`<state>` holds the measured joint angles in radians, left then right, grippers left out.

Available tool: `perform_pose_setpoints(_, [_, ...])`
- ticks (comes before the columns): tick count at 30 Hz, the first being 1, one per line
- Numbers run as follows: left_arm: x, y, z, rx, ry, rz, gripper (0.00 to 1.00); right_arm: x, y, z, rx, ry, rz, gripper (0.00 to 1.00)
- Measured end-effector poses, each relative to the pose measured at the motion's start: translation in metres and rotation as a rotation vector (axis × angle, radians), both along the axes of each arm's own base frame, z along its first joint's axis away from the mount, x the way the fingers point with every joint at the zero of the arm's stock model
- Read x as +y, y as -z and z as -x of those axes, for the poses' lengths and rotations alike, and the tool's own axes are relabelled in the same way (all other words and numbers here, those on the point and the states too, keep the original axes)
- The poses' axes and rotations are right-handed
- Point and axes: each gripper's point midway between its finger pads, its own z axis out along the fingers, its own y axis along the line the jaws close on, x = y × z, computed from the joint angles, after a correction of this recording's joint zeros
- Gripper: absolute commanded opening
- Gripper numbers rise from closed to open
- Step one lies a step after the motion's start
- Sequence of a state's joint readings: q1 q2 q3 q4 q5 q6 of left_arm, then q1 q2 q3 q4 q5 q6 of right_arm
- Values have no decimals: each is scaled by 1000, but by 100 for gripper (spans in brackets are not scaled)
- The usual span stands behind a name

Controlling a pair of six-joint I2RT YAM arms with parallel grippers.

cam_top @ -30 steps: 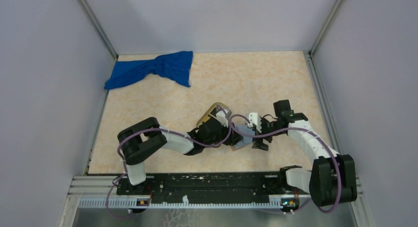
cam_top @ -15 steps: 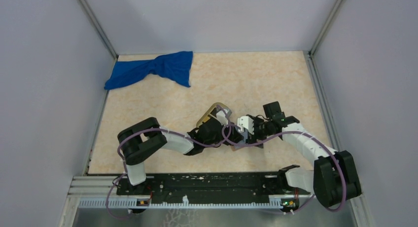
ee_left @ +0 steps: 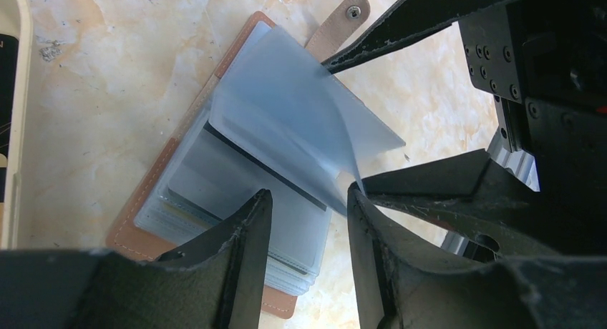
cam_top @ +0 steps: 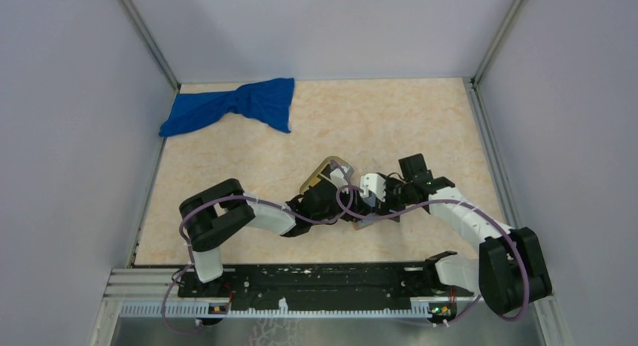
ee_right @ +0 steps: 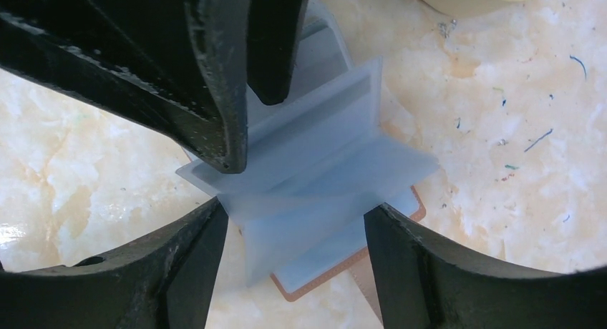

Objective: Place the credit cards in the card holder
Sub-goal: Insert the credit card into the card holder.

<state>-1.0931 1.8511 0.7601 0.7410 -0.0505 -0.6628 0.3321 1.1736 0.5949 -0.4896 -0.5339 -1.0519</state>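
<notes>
Presently found the left gripper (ee_left: pixel 308 200) low over the open card holder (ee_left: pixel 215 179), jaws apart, nothing seen clamped between them. Found the right gripper (ee_right: pixel 295 211) opposite and very close, jaws likewise apart and straddling a lifted translucent leaf (ee_left: pixel 286 107) of the sleeve stack, one fingertip (ee_left: pixel 358 46) at the leaf's upper edge, the other at its free corner. Noted a dark line (ee_left: pixel 265 168) under that leaf; unable to tell card edge from shadow. Located the card holder flat on the tabletop (cam_top: pixel 391 120), just beside the oval tray (ee_left: pixel 18 93), strap and snap (ee_left: pixel 336 28) splayed outward. Noted a dark flat item (ee_left: pixel 4 71) inside the tray at the frame edge, possibly one of the credit cards, too cropped to confirm. Judged the step in hand as opening one pocket for insertion. Recommend lifting the leaf by its corner only, without creasing; pinning the leather back against sliding; bringing a card in parallel to the pocket mouth, short edge leading; keeping the two grippers clear of each other, given very tight spacing. Surface: pale marbled tabletop, lightly speckled with debris, probably smooth enough to let the holder skate. Surroundings: plain grey walls (cam_top: pixel 323 30) on three sides, crumpled blue cloth (cam_top: pixel 233 109) in the far left corner, well apart from the work.
</notes>
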Motion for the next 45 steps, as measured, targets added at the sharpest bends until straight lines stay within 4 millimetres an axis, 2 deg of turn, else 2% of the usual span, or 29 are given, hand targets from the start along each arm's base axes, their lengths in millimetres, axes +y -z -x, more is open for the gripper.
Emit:
perform_pose_setpoints(5, [1,1,0,1,0,-2,50,-5,1,-5,-4,43,20,67])
perform_pose_setpoints(14, [7,6,1,6,-9,-19,41,-18,1,-14,-2,158,46,68])
perform_pose_setpoints(18, [13,5,0,7,-26,-40,37,-30,-8,-25,-13,275,15,68])
perform_pose_setpoints(22, [17,5,0,9,-36,-60,32,-25,-19,-26,10,309,-52,67])
perform_pose_setpoints(24, [19,7,0,12,-40,-69,30,-16,-27,-24,35,295,-103,61])
perform_pose_setpoints(27, [21,10,1,16,-43,-78,29,0,-34,-18,99,262,-174,38])
perform_pose_setpoints(28, [22,11,1,17,-43,-80,29,4,-33,-17,128,259,-186,32])
perform_pose_setpoints(32, [25,12,2,18,-47,-84,29,9,-15,-15,274,293,-164,21])
perform_pose_setpoints(36, [29,14,4,21,-47,-89,29,8,11,-17,401,359,-91,18])
perform_pose_setpoints(39, [30,15,5,22,-47,-92,29,11,24,-13,450,373,-38,16])
perform_pose_setpoints(45, [38,14,8,22,-48,-93,31,21,23,-10,448,347,-15,16])
